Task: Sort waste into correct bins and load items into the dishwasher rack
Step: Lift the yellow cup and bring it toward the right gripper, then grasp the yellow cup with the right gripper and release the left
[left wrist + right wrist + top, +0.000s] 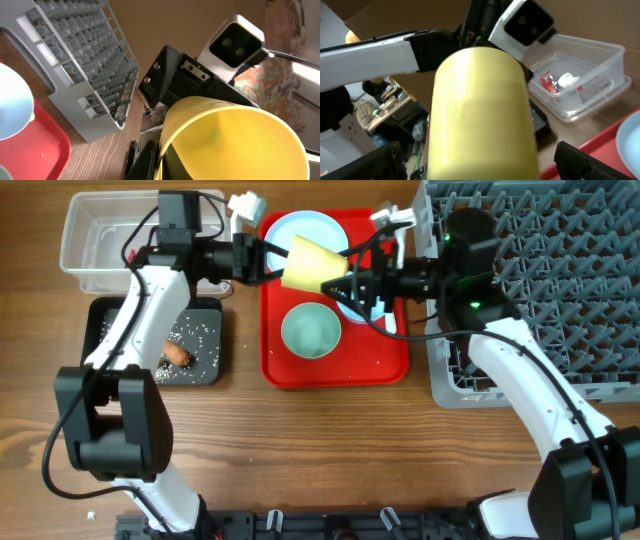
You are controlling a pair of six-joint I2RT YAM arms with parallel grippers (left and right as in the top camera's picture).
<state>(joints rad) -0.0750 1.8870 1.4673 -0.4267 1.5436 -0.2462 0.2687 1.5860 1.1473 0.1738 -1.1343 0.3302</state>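
Observation:
A small yellow cup hangs on its side above the red serving tray. My left gripper is shut on its rim; in the left wrist view a black finger sits against the rim beside the cup's hollow. My right gripper is open around the cup's base, and its fingers stand apart from the cup's wall. A mint-green bowl and a pale blue plate lie on the tray. The grey dishwasher rack stands at the right.
The clear tub at the back left holds a red wrapper and a white tissue ball. In front of it the black tray holds rice grains and an orange carrot piece. Bare wood lies in front.

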